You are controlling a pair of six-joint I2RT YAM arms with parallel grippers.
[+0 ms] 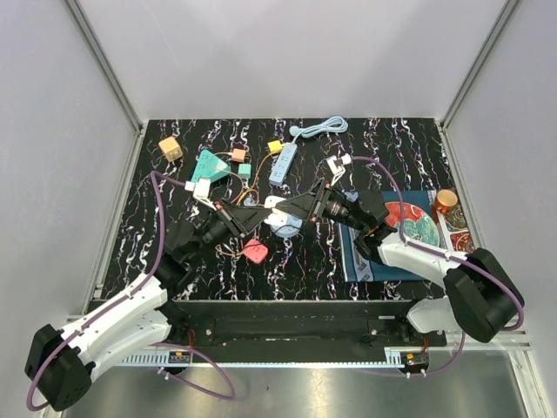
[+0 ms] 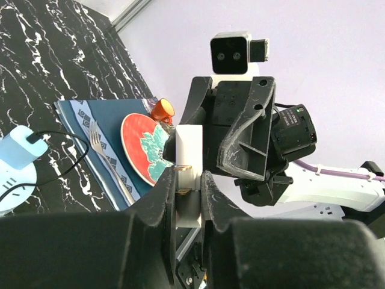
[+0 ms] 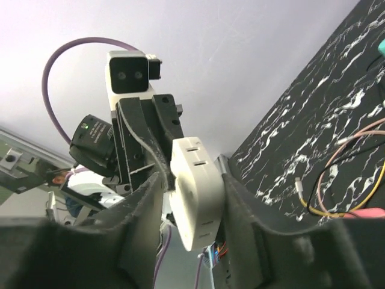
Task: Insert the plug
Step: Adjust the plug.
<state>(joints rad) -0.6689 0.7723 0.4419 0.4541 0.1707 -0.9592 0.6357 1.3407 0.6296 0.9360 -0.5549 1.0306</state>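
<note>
Misalignment risk: plug (image 2: 191,144) clenched in left pincer (image 2: 187,195), right pincer (image 3: 192,178) closing on the same plug, both midair. Any offset at mating likely means jam, plug twisted in grip.

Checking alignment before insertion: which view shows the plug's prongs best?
Left wrist. The white plug is clamped in the left gripper, and its brass prongs are visible up close. Right wrist: only the plug's slotted body between the right gripper's fingers shows, no prongs. Top external: prongs too small to see where the grippers meet.

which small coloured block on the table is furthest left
The tan cube near the far-left corner; the salmon block, green block and yellow block all lie right of it.
</note>
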